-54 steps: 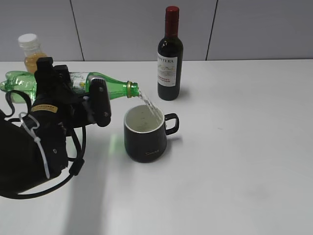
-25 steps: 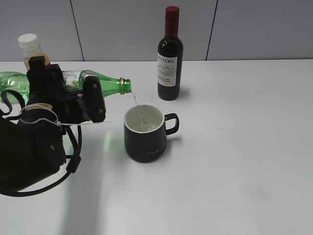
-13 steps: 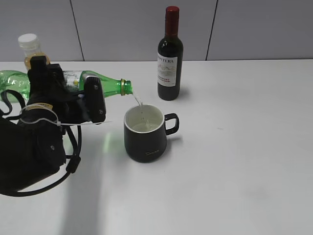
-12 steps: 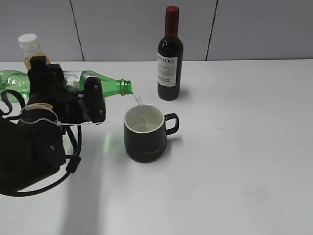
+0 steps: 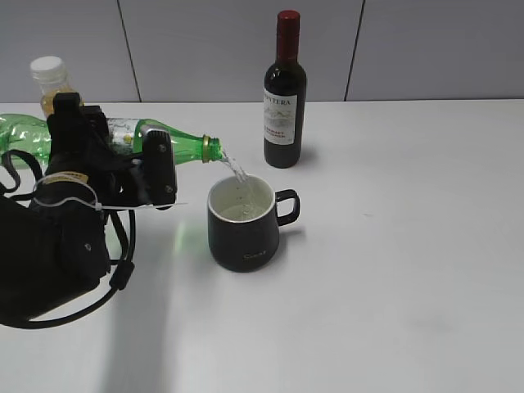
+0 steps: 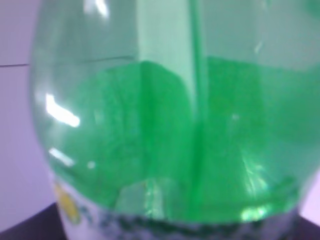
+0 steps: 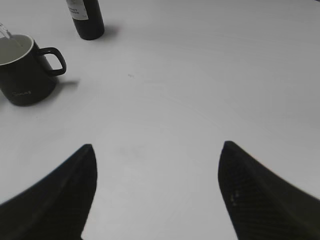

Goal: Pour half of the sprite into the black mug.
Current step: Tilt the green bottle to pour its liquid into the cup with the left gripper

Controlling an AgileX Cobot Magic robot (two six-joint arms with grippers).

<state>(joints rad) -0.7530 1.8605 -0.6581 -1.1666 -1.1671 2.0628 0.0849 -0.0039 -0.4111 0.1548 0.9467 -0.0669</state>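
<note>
My left gripper (image 5: 123, 168) is shut on the sprite (image 5: 184, 145), a green bottle held nearly level with its open mouth to the right, just above the black mug (image 5: 241, 223). A thin stream of clear liquid falls from the mouth into the mug's white inside. The mug stands upright, handle to the right. The left wrist view is filled by the sprite's green body (image 6: 170, 130); its jaws are hidden. My right gripper (image 7: 156, 150) is open and empty over bare table, with the mug at that view's upper left (image 7: 22, 70).
A dark wine bottle (image 5: 284, 92) with a red top stands behind the mug and shows in the right wrist view (image 7: 86, 19). An orange juice bottle (image 5: 51, 83) with a white cap stands at the back left, behind my left arm.
The bottle eased back until the stream thinned to a trickle, then tipped its mouth down again. The stream into the mug is stronger now. The mug has not moved.
</note>
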